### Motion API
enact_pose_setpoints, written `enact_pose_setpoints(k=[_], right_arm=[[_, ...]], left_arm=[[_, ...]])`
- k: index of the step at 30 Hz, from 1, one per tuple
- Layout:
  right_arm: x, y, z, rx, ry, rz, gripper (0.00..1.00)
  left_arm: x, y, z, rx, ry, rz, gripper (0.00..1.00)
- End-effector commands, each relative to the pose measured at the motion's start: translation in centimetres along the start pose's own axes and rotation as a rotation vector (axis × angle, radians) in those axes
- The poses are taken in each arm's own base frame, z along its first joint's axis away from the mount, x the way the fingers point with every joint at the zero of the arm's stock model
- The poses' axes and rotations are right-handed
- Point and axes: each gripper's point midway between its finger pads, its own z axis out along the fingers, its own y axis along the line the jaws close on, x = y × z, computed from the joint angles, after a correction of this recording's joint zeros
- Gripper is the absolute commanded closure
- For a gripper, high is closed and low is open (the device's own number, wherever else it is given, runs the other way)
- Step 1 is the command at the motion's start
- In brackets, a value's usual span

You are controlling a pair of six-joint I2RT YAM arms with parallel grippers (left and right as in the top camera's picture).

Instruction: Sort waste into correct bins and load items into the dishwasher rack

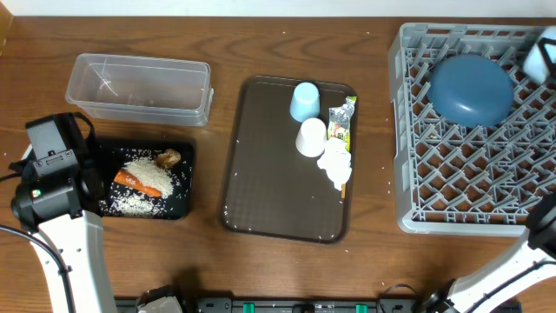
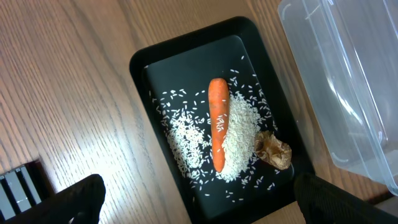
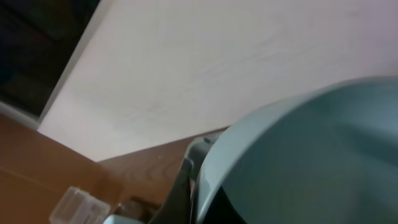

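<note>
The food scraps are grouped in the black tray [image 1: 186,196] at the left of the overhead view: the carrot [image 2: 217,121] lies lengthwise on a bed of rice grains [image 2: 242,134], with the brown food lump [image 2: 273,151] touching the rice near one corner. This looks like the bin for food waste. The left gripper [image 2: 205,205] hangs above the tray's near end with its fingers spread wide and nothing between them.

The clear tub [image 1: 139,87], just above the black tray, looks empty, presumably meant for the wrapper [image 1: 343,120] and napkin [image 1: 335,163]. Both are crowded along the right edge of the brown serving tray [image 1: 278,200], touching the white cup [image 1: 311,137]. The light-blue cup [image 1: 305,102] stands mouth down beside them.

In the dishwasher rack [image 1: 469,183] the blue dish [image 1: 472,89] sits domed side up at the top, leaving the lower grid free. The white bowl [image 1: 540,54] shows at the frame's upper right edge and fills the right wrist view. I cannot tell whether the right gripper pinches it. Bare wood lies between the serving tray and both neighbours, giving room to approach.
</note>
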Motion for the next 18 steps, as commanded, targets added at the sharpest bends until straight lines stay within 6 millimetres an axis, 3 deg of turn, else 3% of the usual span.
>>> enact_pose_setpoints(k=[1, 7, 18], right_arm=[[0.9, -0.3, 2.3, 0.000, 0.012, 0.055, 0.99], [0.9, -2.5, 2.9, 0.096, -0.025, 0.069, 0.99], [0.4, -4.1, 1.7, 0.150, -0.051, 0.044, 0.99]], left_arm=[[-0.5, -0.2, -0.5, 0.012, -0.013, -0.017, 0.02], [-0.5, -0.2, -0.5, 0.012, -0.013, -0.017, 0.02], [-0.5, -0.2, -0.5, 0.012, -0.013, -0.017, 0.02]])
